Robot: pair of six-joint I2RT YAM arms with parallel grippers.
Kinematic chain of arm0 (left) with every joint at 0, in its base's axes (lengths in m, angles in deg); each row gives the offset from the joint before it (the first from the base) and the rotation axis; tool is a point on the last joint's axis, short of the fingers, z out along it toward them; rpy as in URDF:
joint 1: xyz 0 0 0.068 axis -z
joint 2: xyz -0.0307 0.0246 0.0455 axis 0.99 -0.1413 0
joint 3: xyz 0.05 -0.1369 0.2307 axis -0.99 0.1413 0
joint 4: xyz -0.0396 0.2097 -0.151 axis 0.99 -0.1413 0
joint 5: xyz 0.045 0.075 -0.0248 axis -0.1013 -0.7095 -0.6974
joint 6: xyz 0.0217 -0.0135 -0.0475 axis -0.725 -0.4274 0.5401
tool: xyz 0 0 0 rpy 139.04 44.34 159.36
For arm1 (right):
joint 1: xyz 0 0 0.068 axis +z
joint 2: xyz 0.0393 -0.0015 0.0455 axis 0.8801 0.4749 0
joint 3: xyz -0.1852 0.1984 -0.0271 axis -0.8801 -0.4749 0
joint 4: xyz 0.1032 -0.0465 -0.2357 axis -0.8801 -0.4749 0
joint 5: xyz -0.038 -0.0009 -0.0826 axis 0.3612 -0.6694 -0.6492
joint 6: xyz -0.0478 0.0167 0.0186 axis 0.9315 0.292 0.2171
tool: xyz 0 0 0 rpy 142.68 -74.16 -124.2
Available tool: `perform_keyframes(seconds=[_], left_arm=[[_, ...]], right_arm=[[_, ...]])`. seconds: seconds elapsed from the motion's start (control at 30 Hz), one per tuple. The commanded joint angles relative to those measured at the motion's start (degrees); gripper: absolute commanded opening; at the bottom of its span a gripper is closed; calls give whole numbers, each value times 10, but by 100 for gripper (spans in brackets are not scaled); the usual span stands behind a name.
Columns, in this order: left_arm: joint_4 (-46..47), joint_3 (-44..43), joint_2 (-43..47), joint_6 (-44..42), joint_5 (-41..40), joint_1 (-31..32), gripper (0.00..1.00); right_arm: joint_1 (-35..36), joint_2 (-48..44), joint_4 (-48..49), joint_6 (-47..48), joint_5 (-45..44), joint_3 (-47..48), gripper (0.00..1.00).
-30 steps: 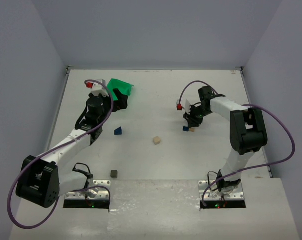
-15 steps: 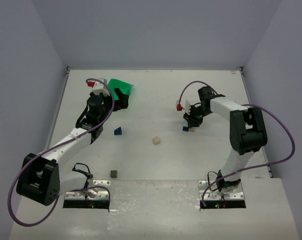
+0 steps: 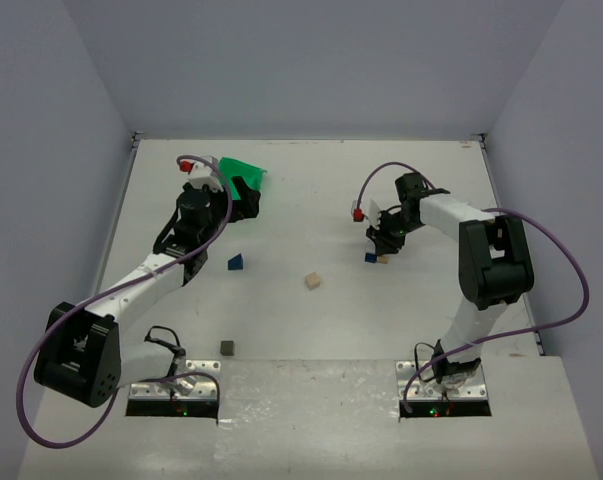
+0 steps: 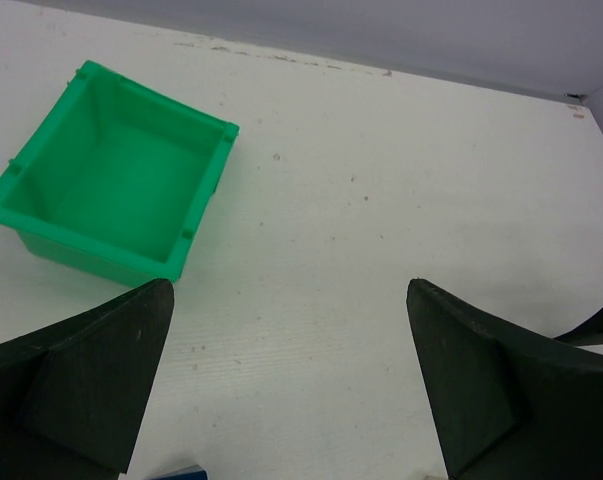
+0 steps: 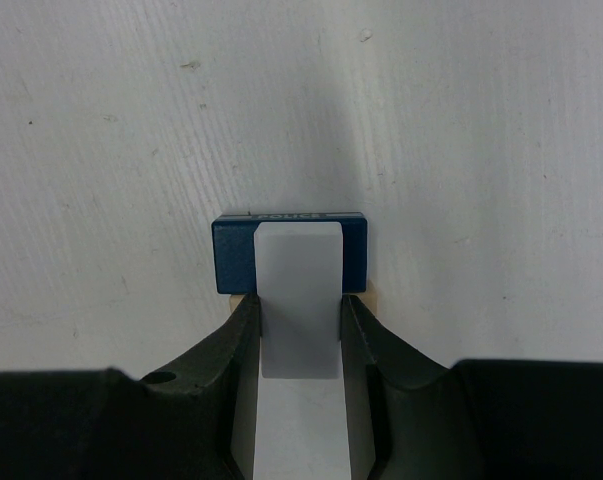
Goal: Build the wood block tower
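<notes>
Since the earlier view the left pincer (image 3: 243, 195) has advanced a little toward the bin (image 4: 101, 255); the right pincer (image 5: 299, 315) has not shifted. The left pincer stands spread wide and empty, with the bin ahead of it on its left-finger side.

The right pincer pinches the slab (image 5: 299, 270) between its fingers. The slab's far end lies over the blue block (image 5: 236, 255), just ahead of the fingertips. A tan block (image 5: 372, 297) shows only as slivers beside the blue one. These pieces are the tower (image 3: 376, 258), directly beneath the right pincer on the tabletop (image 3: 311, 200).

The step in hand is judged to be seating the slab. It should be kept level and centred on the blue block and lowered until it bears. The jaws should then part slowly and only slightly, and the pincer should draw off straight so that neither finger drags the stack.

Whether the slab already touches the blue block cannot be told. Its near end shows between the fingers, but from above the tower is small and partly covered. The wedge (image 3: 236, 263), tan cube (image 3: 312, 281) and dark cube (image 3: 226, 347) lie well apart from both pincers.
</notes>
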Motion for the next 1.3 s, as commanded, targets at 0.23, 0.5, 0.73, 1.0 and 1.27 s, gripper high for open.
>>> perform_keyframes(seconds=[0.23,0.5,0.73,1.0,1.27], left_arm=[[20,-29,-5,-9,6,9,100],[19,-31,-8,-12,6,12,100],[18,-32,-8,-13,6,14,100],[13,-36,-8,-3,-6,15,100],[13,-48,-5,32,-47,16,100]], right_arm=[[-5,-9,3,9,-5,16,38],[-5,-12,0,8,-6,15,50],[-5,-16,2,-3,-3,24,70],[-4,-49,27,-39,13,36,87],[20,-122,113,-144,59,49,99]])
